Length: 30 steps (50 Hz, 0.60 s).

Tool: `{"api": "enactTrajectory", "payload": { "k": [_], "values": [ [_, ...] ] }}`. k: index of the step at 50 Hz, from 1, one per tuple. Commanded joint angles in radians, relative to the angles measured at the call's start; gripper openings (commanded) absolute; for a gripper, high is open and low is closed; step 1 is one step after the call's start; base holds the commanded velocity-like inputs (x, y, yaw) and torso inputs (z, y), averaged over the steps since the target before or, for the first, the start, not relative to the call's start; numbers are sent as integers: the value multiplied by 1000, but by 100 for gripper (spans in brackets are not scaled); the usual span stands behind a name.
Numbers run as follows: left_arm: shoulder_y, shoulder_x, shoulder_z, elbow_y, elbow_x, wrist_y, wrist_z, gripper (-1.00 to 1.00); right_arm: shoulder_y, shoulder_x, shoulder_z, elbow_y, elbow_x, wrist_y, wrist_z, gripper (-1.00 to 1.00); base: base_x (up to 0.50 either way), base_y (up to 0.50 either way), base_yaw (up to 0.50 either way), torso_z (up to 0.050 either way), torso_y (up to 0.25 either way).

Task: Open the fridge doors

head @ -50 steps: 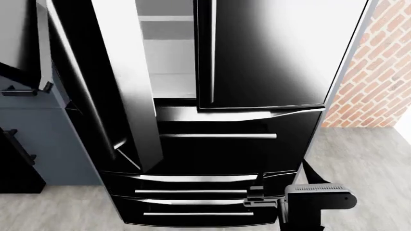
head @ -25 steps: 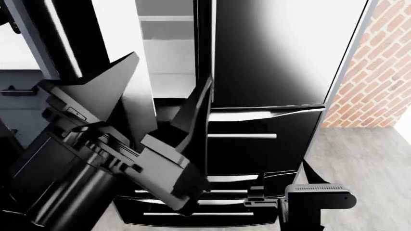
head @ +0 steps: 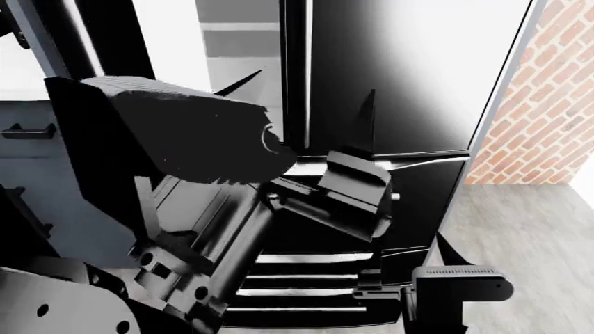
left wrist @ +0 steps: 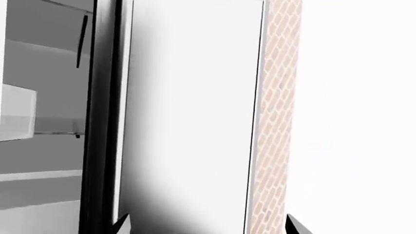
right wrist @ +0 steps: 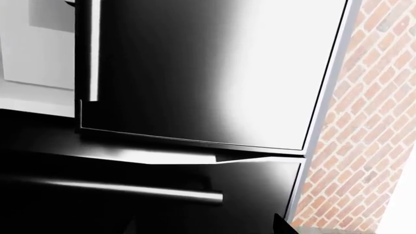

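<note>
The left fridge door [head: 167,42] stands swung open, its white inner face showing beside the lit shelves. The right fridge door [head: 408,69] is shut, glossy black, with a thin silver handle [head: 307,69] along its inner edge. My left gripper [head: 311,90] is raised in front of that handle, open, with one fingertip on each side and nothing held. The left wrist view shows the right door [left wrist: 188,97] filling the space past my left gripper [left wrist: 208,225]. My right gripper [head: 371,282] hangs low by the drawers, open and empty. The right wrist view shows the right door [right wrist: 215,63] and its handle [right wrist: 94,48] beyond my right gripper [right wrist: 204,226].
Wide black drawer fronts [head: 307,278] with horizontal silver handles [right wrist: 130,189] sit below the doors. Grey-blue cabinets [head: 37,160] stand at the left. A brick wall [head: 547,104] borders the fridge's right side, with grey floor [head: 519,229] in front of it.
My left arm has swung up into the head view, and its open gripper has moved across to the right door's handle. The right arm and both doors have stayed put.
</note>
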Motion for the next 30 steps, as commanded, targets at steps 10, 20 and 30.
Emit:
{"api": "enactTrajectory", "payload": {
  "k": [10,20,30],
  "values": [
    [-61,206,-28,-372,-116,-2,27,100,11,-25,23,13,-9,19,-8,100,0,0,0,0,0],
    [-35,252,-22,-444,-114,12,37,100,16,-23,23,9,-3,46,-2,100,0,0,0,0,0],
    [-34,253,-24,-444,-114,10,37,100,17,-20,21,9,0,45,1,100,0,0,0,0,0]
  ]
}}
